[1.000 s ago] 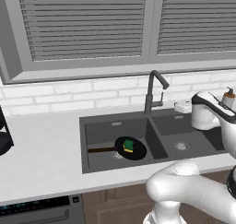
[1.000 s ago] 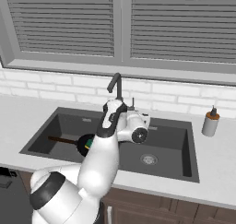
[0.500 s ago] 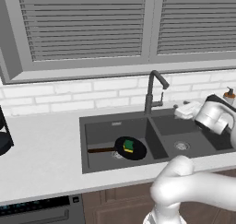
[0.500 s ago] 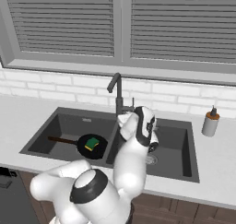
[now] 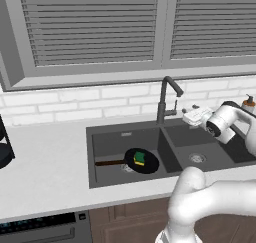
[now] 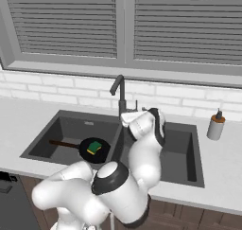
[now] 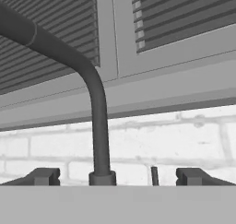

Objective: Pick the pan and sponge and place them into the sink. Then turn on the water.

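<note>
open-jawed gripper (image 7: pixel 118 176) faces white brick wall (image 7: pixel 184 140) under slatted window (image 7: pixel 184 15); faucet (image 7: pixel 94 108) stands between the jaws, lever (image 7: pixel 155 175) beside it.

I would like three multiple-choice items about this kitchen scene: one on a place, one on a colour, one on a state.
1. Where does the sponge lie?
A. on the counter
B. on the pan in the left basin of the sink
C. in the right basin

2. What colour is the faucet?
A. dark
B. white
C. gold

3. How is the gripper?
A. shut on the sponge
B. shut on the pan
C. open, holding nothing

Answers:
1. B, the yellow and green block rests on the black pan.
2. A, its gooseneck is dark grey.
3. C, in the hand view the fingertips stand wide apart before the faucet.
</note>
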